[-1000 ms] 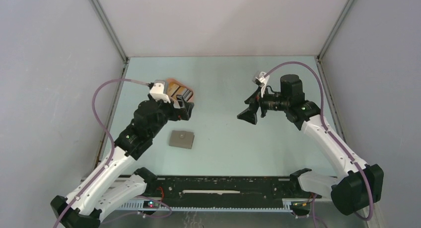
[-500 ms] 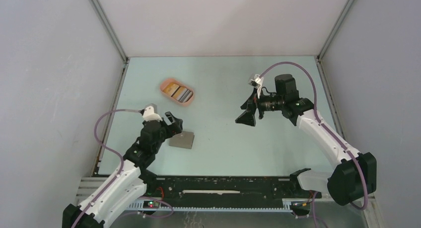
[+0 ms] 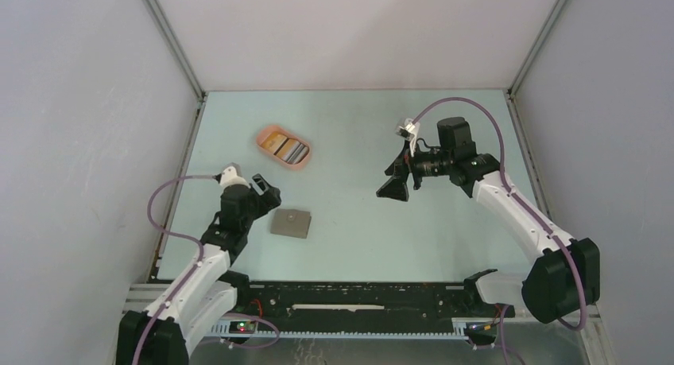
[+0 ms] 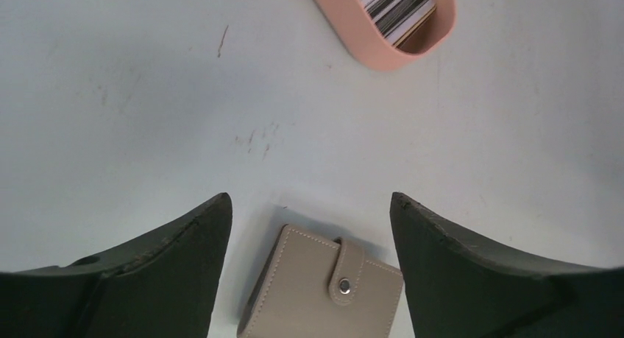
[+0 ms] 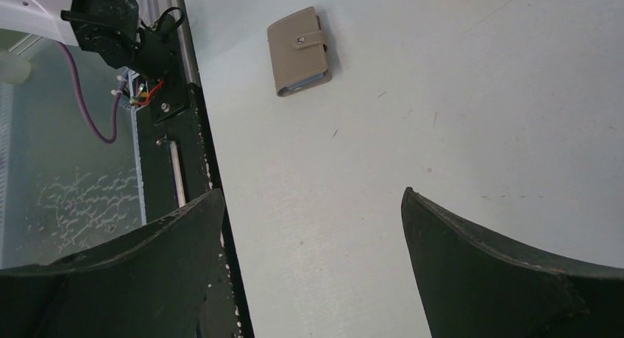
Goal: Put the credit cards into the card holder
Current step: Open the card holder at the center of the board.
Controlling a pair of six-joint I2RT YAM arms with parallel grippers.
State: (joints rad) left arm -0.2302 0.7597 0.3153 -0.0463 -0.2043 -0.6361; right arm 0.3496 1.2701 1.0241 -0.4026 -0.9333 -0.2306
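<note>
The card holder (image 3: 290, 223) lies closed on the table, a grey-beige wallet (image 4: 316, 297) with a snap tab, also seen in the right wrist view (image 5: 298, 49). The credit cards (image 3: 288, 149) stand stacked in a peach oval tray (image 3: 266, 134); their striped edges (image 4: 397, 3) show in the left wrist view. My left gripper (image 3: 266, 192) hovers open just left of the card holder, which shows between its fingers (image 4: 309, 199) without touching them. My right gripper (image 3: 393, 186) hangs open and holds nothing above the table's middle-right (image 5: 313, 193).
The tray (image 4: 360, 43) sits at the back left, apart from the wallet. A black rail (image 3: 358, 297) runs along the near table edge. Grey walls close in the left, right and back sides.
My left arm has pulled back from over the tray toward the near left, ending beside the card holder. My right arm has shifted only slightly.
</note>
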